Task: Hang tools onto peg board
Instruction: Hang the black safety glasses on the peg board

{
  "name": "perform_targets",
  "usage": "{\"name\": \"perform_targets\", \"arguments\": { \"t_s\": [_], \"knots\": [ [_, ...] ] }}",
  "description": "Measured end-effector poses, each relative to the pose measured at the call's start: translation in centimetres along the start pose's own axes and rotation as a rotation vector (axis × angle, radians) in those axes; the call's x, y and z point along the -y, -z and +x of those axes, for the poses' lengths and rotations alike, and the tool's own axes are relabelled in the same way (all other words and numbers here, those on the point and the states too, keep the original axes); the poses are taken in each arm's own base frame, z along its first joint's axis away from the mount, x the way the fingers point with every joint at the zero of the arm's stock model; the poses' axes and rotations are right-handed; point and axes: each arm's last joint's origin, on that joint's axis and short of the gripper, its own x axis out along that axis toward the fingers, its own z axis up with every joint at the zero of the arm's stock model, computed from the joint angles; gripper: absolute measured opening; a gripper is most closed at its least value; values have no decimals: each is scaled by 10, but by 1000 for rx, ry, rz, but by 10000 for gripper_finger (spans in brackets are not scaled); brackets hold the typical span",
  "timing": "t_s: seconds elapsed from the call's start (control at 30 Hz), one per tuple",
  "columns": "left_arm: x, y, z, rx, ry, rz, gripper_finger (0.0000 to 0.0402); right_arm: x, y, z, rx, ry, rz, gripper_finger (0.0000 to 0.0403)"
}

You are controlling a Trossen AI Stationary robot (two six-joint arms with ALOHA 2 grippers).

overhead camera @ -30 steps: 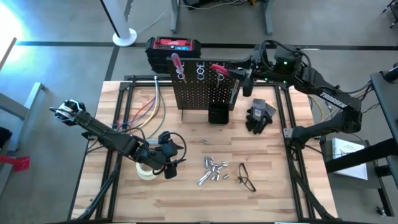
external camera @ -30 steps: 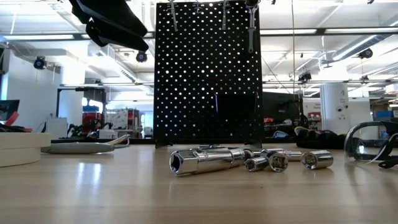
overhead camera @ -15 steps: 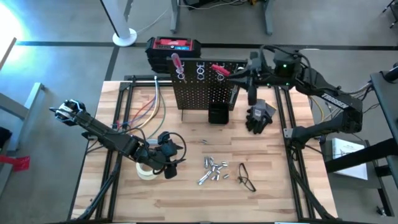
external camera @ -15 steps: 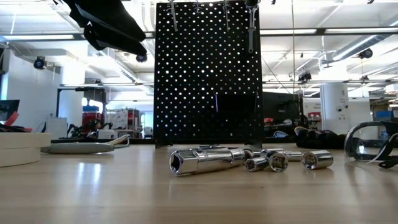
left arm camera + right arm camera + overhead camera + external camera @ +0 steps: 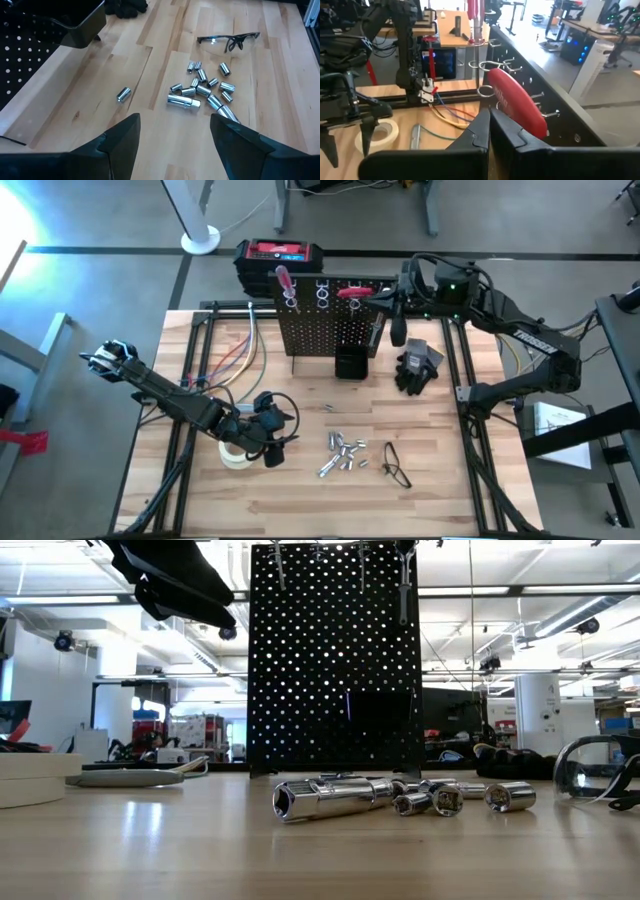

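**A:** While the left arm waits over the near-left of the bench (image 5: 440,500), all the action sits up at the peg board (image 5: 330,325). The right pincer (image 5: 396,305) hovers by the board's top right corner, fingers pressed flat together and nothing between them.

**B:** And the red screwdriver (image 5: 515,102) right in front of it?

**A:** It rests in a ring hook (image 5: 486,90) on the top row, handle leaning toward that pincer. I read it as one tool just hung, with the arm free to go for another. A second red handle (image 5: 284,279) stands upright at the board's left end.

**B:** So what does the next move call for?

**A:** My guess: pull back clear of the hooks without nudging that handle, then travel down to the sockets (image 5: 200,92) heaped mid-bench. One stray socket (image 5: 123,94) lies apart from the heap, nearer the board. They're short and round, so they may roll under a sloppy pinch. The left pincer (image 5: 172,135) hangs just beside them, fingers partly open, holding nothing.

**B:** Anything we can't make out?

**A:** Plenty. Whether the leaning screwdriver's shaft is fully through its ring, I can't tell. From the low camera the board's top row is cut off, so only the hanging shafts show. The small bin (image 5: 349,365) at the board's foot shows dark; its contents are hidden.
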Motion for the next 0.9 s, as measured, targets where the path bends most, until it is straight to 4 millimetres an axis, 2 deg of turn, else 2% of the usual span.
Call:
{"name": "perform_targets", "arguments": {
  "t_s": [0.27,0.5,0.63,0.9],
  "knots": [
    [-2,5,-4,-41,-17,-4,232,-6,0,-17,-18,-23,0,1],
    [-4,10,-26,-23,-45,-7,232,-22,13,-42,-152,-84,25,15],
    [-16,25,-36,-20,-119,-20,232,-38,27,-52,-160,-149,50,27],
    [-40,71,-23,-120,-194,-93,232,-75,75,-54,-129,-255,121,30]
  ]
}}
